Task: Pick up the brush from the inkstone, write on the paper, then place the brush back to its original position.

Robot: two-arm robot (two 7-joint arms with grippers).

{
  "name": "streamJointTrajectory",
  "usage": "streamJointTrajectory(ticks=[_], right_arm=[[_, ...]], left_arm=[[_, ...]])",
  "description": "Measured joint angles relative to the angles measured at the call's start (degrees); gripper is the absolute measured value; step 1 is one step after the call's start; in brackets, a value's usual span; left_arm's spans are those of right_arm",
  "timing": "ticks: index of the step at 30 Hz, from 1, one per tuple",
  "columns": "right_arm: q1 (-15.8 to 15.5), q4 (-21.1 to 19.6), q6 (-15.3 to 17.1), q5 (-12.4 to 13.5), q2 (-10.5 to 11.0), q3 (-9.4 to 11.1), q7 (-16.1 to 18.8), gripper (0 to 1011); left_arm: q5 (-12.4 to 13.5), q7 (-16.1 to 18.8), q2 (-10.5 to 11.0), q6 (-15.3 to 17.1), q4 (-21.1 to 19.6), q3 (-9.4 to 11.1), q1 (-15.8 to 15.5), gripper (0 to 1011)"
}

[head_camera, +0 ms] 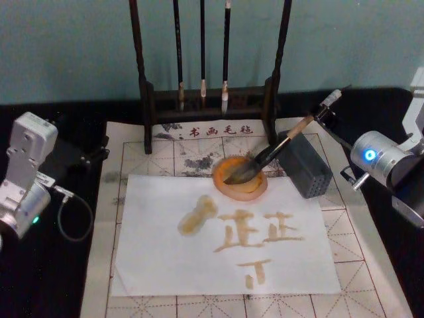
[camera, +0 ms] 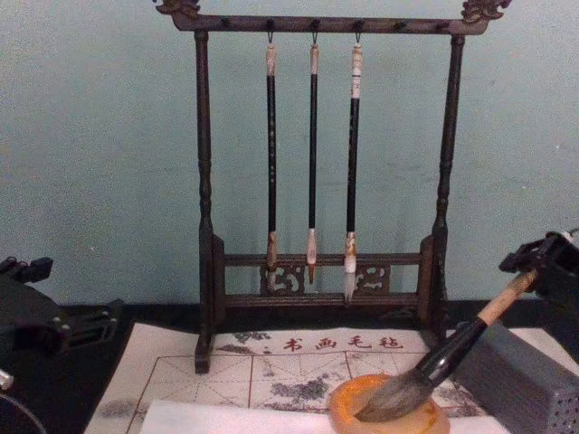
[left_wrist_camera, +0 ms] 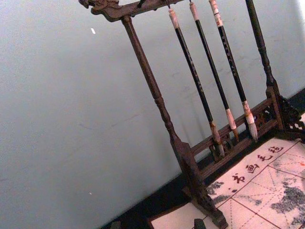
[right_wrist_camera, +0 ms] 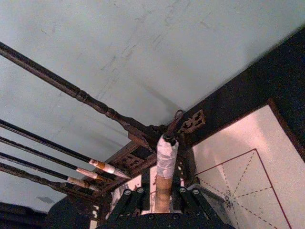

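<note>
Before the inkstone (head_camera: 224,187), the paper (head_camera: 159,258) carries written characters (the left tool (head_camera: 93,154) idles well left of it). The brush (head_camera: 265,158) rests bristles-in-inkstone, its handle end beyond pinched by the right tool (head_camera: 326,108). This is the return step, I judge; next, let go gently and lift clear.

A calligraphy corner: a wooden brush rack (camera: 203,163), gridded felt mat (head_camera: 358,225) and inked paper (head_camera: 159,252) on a black table (head_camera: 53,278).

From my left wrist: dark wooden brush rack (left_wrist_camera: 162,114) stands before pale teal wall (left_wrist_camera: 62,119). Three thin dark-handled brushes (left_wrist_camera: 209,90) hang side by side from its upper bar, pale tips close to lower rail. Rack foot rests at edge of beige gridded mat (left_wrist_camera: 267,191) with red characters (left_wrist_camera: 257,167), grey ink stains (left_wrist_camera: 288,198). Black surface (left_wrist_camera: 147,210) beside mat.
</note>
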Motion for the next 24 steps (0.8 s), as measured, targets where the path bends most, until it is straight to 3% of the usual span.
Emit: streamJointTrajectory(ticks=[24], right_arm=[[-0.03, 0.0, 0.05, -0.06, -0.04, 0.07, 0.06, 964]], left_arm=[[0.0, 0.0, 0.0, 0.0, 0.0, 0.0, 0.0, 1001]])
